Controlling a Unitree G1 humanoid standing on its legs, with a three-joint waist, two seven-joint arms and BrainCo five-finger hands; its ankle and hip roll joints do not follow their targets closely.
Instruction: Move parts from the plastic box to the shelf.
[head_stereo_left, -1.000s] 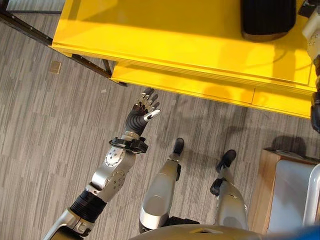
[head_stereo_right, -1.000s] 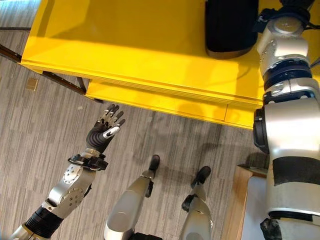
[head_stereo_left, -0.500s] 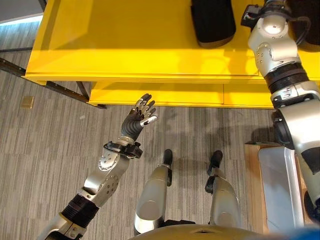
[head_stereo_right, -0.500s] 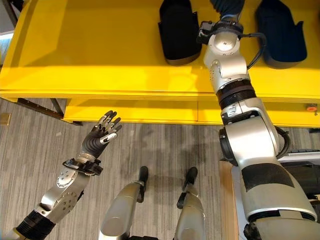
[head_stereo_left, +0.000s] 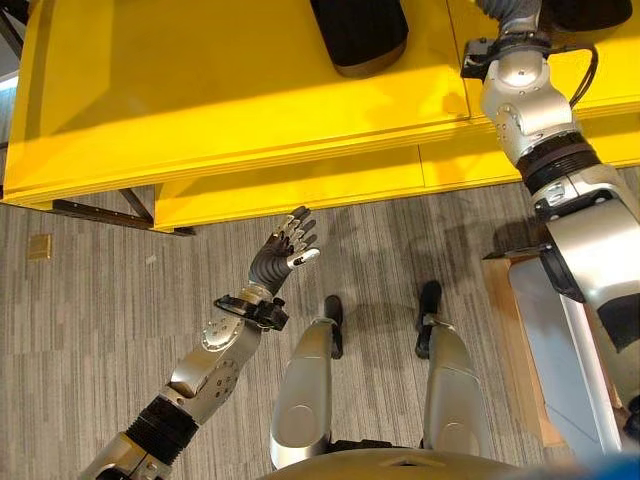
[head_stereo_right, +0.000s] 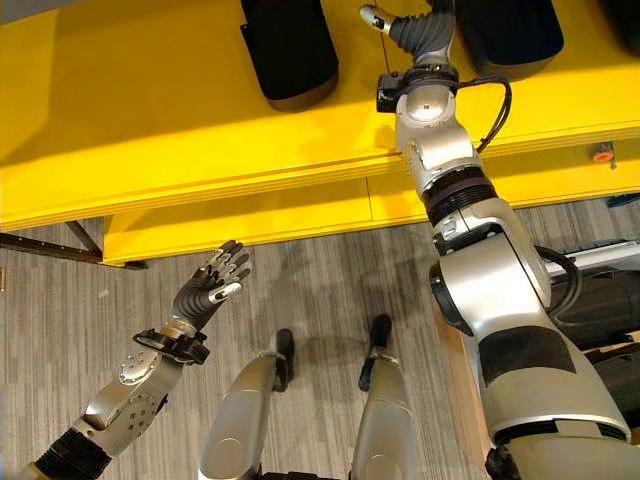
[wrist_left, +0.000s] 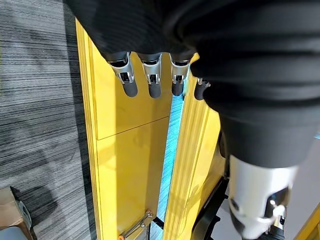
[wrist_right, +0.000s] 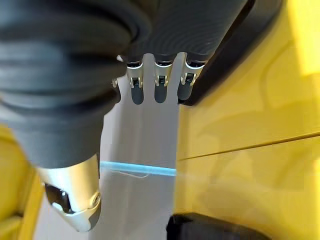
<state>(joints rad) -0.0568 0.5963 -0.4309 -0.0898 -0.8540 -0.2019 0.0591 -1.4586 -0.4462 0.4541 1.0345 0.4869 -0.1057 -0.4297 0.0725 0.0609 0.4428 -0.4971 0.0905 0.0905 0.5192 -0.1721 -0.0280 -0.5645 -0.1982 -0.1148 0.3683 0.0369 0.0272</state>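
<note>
My right hand (head_stereo_right: 415, 28) open over yellow shelf (head_stereo_right: 150, 120) between black parts (head_stereo_right: 288, 45); left hand (head_stereo_left: 285, 252) open, empty, above floor (head_stereo_left: 90, 300).

Yellow shelf (head_stereo_right: 150, 120): at least three black parts (head_stereo_right: 288, 45) on top, right hand (head_stereo_right: 420, 30) between two of them. Left hand (head_stereo_right: 210, 285) relaxed, empty, over floor.

2 head eyes look steeply down from above, side by side, sharing the yellow shelf (head_stereo_left: 200, 90), grey floor (head_stereo_left: 90, 330) and left hand (head_stereo_right: 208, 290). Left wrist view looks along its own fingers (wrist_left: 150, 82), very close, toward the shelf edge. Right wrist view looks past its fingers (wrist_right: 160, 87) over the shelf top, a black part (wrist_right: 215, 230) close by.
</note>
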